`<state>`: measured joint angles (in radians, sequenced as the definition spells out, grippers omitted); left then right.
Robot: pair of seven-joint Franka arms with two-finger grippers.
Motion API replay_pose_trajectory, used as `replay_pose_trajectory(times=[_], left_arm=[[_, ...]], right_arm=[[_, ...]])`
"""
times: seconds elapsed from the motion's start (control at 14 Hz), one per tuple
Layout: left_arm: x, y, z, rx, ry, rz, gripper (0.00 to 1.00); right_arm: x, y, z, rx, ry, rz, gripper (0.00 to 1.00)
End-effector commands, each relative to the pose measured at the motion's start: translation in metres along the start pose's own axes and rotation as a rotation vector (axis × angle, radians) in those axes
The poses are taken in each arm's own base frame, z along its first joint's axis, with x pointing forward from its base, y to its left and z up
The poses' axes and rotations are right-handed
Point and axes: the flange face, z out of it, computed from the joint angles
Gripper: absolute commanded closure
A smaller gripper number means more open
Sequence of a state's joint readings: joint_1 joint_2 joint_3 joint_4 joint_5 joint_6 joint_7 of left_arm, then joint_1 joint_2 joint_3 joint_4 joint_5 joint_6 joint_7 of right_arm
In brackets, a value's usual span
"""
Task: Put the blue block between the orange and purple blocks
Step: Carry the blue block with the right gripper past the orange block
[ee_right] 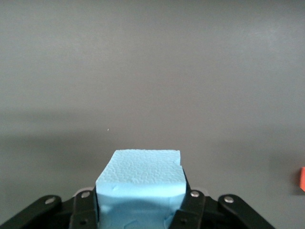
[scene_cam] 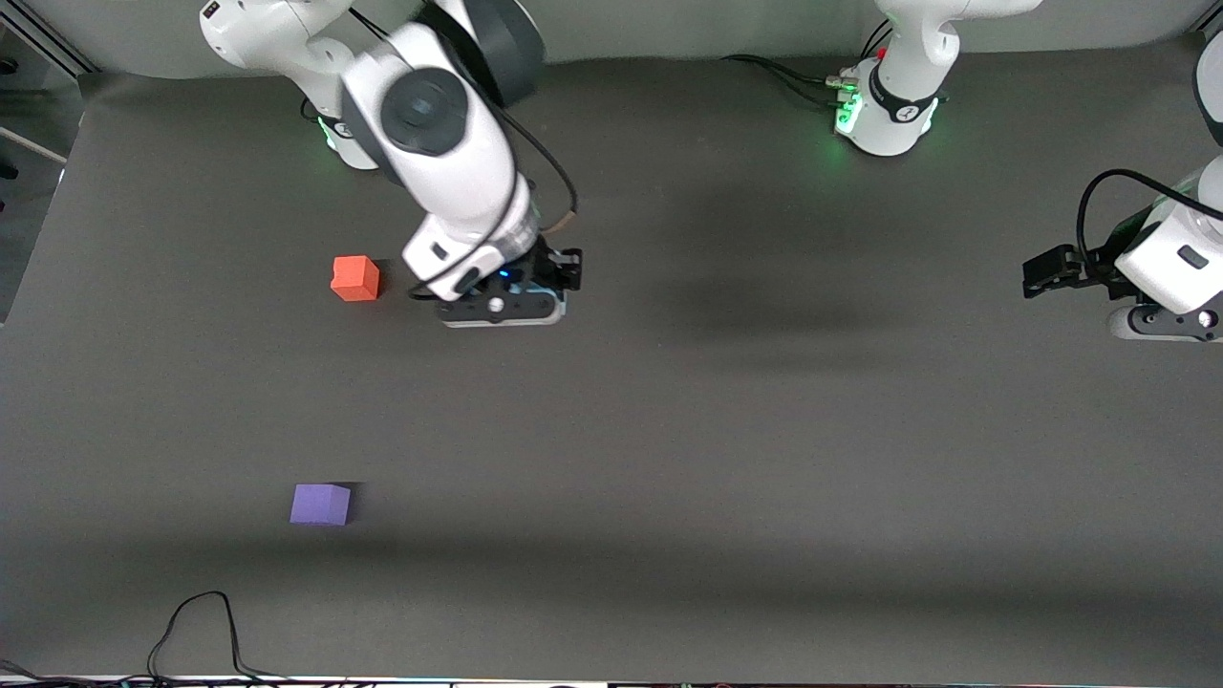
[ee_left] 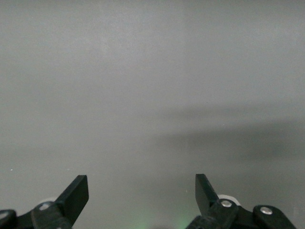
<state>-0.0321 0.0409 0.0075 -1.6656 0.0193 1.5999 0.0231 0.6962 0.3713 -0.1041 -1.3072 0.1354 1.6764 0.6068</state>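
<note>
My right gripper (scene_cam: 564,272) is shut on the light blue block (ee_right: 140,179); its jaws press on two opposite sides of it. The arm hides the block in the front view. The gripper is over the table beside the orange block (scene_cam: 355,278), toward the left arm's end from it. An edge of the orange block shows in the right wrist view (ee_right: 302,179). The purple block (scene_cam: 321,504) lies nearer to the front camera than the orange one. My left gripper (scene_cam: 1041,272) waits open and empty at the left arm's end of the table, over bare mat (ee_left: 142,191).
The grey mat (scene_cam: 726,430) covers the table. A black cable (scene_cam: 201,626) loops on the mat at the edge nearest the front camera, close to the purple block. The left arm's base (scene_cam: 889,115) stands at the edge farthest from that camera.
</note>
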Motion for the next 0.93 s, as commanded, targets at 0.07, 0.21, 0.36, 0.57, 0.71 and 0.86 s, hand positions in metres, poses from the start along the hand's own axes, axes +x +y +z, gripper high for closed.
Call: replay_pose_trajectory(times=[0.07, 0.21, 0.36, 0.57, 0.71, 0.86], left_arm=[[-0.001, 0.001, -0.004, -0.001, -0.002, 0.016, 0.00], [0.000, 0.001, -0.003, -0.003, -0.004, 0.018, 0.00], [0.000, 0.000, -0.004, -0.003, -0.002, 0.016, 0.00], [0.000, 0.000, -0.002, -0.005, -0.008, 0.018, 0.00], [0.000, 0.000, -0.003, -0.005, -0.004, 0.018, 0.00], [0.001, 0.000, -0.002, -0.003, -0.004, 0.016, 0.00]], right_arm=[[0.012, 0.047, -0.043, 0.006, -0.026, -0.058, 0.63], [0.016, 0.081, -0.060, -0.011, -0.025, -0.057, 0.63], [0.019, 0.130, -0.076, -0.015, -0.026, -0.073, 0.63], [0.034, 0.201, -0.082, -0.034, -0.022, -0.072, 0.63], [0.042, 0.252, -0.082, -0.039, -0.026, -0.076, 0.63], [0.046, 0.300, -0.079, -0.018, -0.012, -0.087, 0.63]])
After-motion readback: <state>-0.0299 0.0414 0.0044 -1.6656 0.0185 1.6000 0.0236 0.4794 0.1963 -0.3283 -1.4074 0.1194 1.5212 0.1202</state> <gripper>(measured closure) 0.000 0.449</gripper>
